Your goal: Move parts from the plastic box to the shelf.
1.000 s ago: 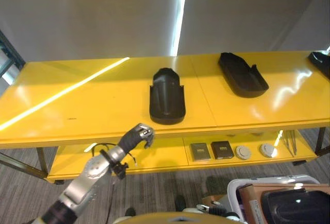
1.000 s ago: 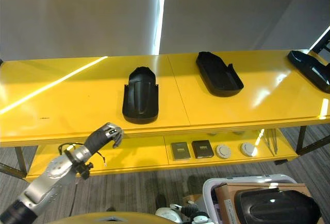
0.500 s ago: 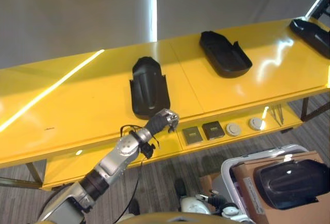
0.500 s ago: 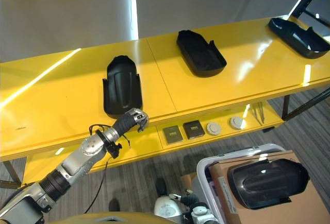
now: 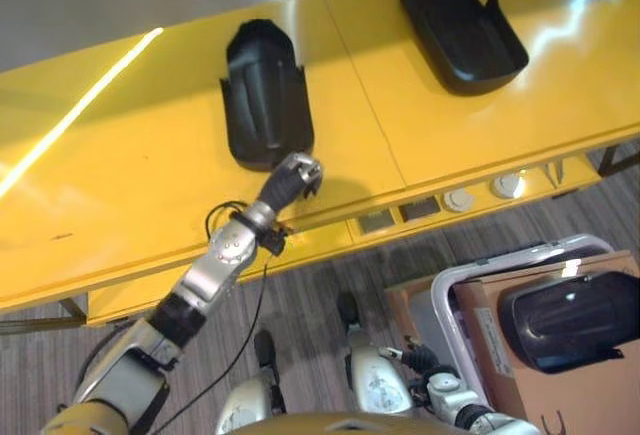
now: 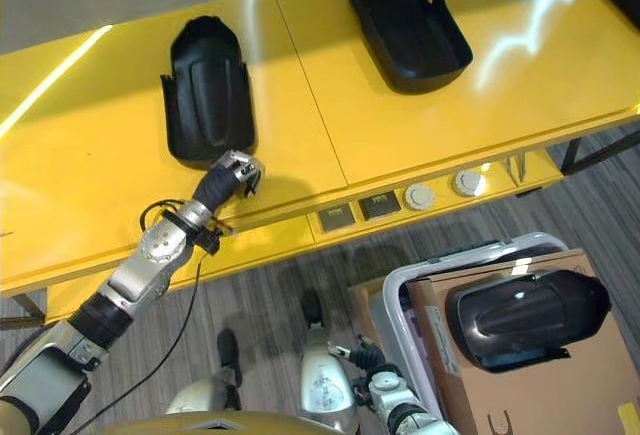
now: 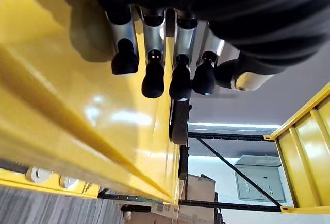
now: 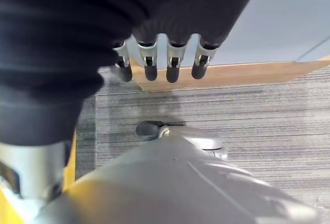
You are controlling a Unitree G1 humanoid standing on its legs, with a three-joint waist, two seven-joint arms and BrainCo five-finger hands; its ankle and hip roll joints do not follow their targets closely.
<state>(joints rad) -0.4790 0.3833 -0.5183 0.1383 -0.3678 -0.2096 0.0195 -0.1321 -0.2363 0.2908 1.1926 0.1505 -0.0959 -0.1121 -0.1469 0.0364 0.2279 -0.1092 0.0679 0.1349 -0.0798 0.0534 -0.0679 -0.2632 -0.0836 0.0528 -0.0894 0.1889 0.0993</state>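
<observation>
Here, the scene from left to right, placed against the yellow shelf:

Left hand: the left hand (image 5: 297, 173) hangs over the shelf's (image 5: 120, 185) front edge, fingers curled and holding nothing, just in front of the nearest part.

Placed parts: one black part (image 5: 264, 95) lies on the shelf top right behind that hand; a second black part (image 5: 461, 15) lies further right on the same top, well apart from the first.

Lower tier: small flat items (image 6: 385, 203) sit beneath the shelf top, right of the hand.

Plastic box: the plastic box (image 6: 420, 290) stands on the floor in front of the shelf's right end, with a cardboard carton (image 6: 540, 385) and one more black part (image 6: 525, 317) on it.

Right hand: the right hand (image 8: 160, 62) hangs with fingers spread open, holding nothing, over the floor.

Step in hand: likely moving the left hand in to the nearest part on the shelf; best to bring the left hand in without nudging the part behind it.
</observation>
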